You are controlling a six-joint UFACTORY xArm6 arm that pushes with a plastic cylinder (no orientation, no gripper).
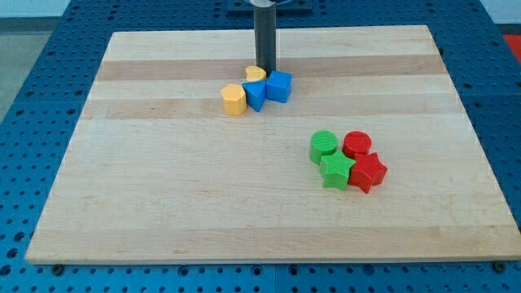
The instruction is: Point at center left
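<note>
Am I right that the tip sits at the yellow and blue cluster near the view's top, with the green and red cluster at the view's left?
Not quite. In the camera view the green and red blocks sit at the view's right, not left. The rest holds: my tip is at the yellow and blue cluster near the view's top.

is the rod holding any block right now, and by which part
Nothing is held. My tip has no way to grip; it stands at the top edge of the yellow and blue cluster, right beside a yellow block.
</note>
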